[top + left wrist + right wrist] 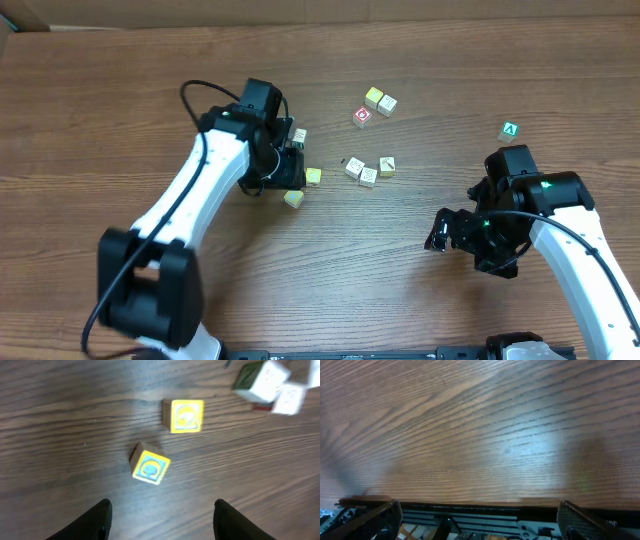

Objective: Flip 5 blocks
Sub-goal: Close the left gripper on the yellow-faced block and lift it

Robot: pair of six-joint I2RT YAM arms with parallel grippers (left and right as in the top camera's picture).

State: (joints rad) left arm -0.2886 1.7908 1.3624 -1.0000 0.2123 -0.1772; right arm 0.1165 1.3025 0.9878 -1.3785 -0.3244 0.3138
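Two yellow-faced blocks lie close to my left gripper (292,172): one block (313,176) (186,416) sits square, the other block (293,198) (149,467) is turned at an angle. In the left wrist view my left gripper (162,512) is open, with both blocks lying beyond its fingertips (102,515) and only bare wood between them. Another block (299,135) lies behind the left arm. A cluster of three blocks (368,174) rests mid-table, and a pair of blocks (380,101) lies further back. My right gripper (445,230) (480,517) is open and empty, far from every block.
A red-marked cube (362,117) sits beside the back pair, and a green "A" cube (510,130) lies alone at the right, behind the right arm. The right wrist view looks past the table's front edge (480,502) at equipment below.
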